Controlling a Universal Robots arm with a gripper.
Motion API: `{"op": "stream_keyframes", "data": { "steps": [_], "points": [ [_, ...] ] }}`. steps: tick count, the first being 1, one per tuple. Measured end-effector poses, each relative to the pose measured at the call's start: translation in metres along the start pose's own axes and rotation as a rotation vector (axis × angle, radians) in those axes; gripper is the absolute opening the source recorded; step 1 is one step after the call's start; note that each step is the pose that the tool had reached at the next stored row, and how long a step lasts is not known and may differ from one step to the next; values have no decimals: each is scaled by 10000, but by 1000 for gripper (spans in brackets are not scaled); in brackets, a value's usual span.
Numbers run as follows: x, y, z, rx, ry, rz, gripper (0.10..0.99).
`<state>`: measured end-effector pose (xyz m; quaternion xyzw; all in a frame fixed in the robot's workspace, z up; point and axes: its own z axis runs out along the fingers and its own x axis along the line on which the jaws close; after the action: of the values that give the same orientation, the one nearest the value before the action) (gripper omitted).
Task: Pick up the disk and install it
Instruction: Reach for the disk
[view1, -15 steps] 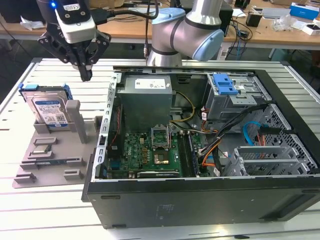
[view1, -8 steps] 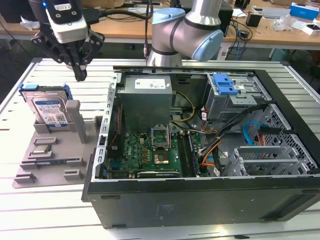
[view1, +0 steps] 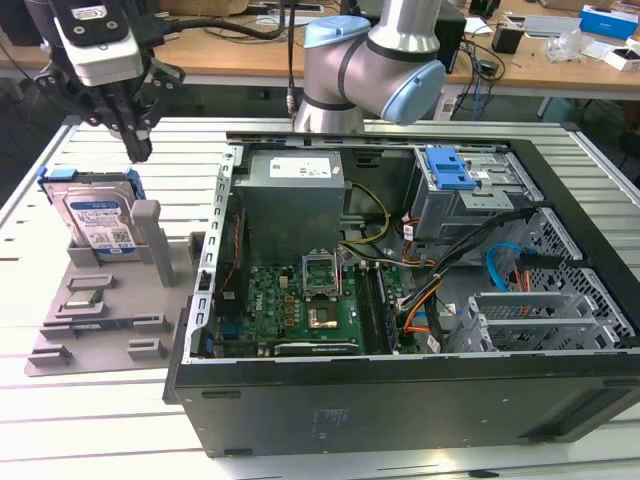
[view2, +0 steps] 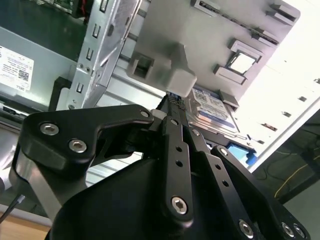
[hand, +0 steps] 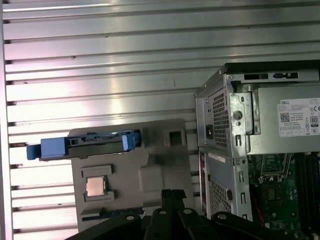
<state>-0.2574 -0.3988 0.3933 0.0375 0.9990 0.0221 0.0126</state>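
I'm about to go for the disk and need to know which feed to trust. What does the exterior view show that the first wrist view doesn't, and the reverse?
Exterior view: the labelled face of the disk, which stands on edge in the grey fixture, with the gripper hanging just above it. It also shows the blue latch piece on the drive cage inside the case.
First wrist view: the disk edge-on, its blue frame running across the fixture, and the case's perforated end wall.
Both: disk, fixture, gripper and the grey power supply box.
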Motion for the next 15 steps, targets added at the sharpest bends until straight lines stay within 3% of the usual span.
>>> {"op": "stream_keyframes", "data": {
  "steps": [4, 15],
  "points": [
    [111, -8, -3, 0, 0, -1, 106],
    [321, -24, -8, 0, 0, -1, 106]
  ]
}}
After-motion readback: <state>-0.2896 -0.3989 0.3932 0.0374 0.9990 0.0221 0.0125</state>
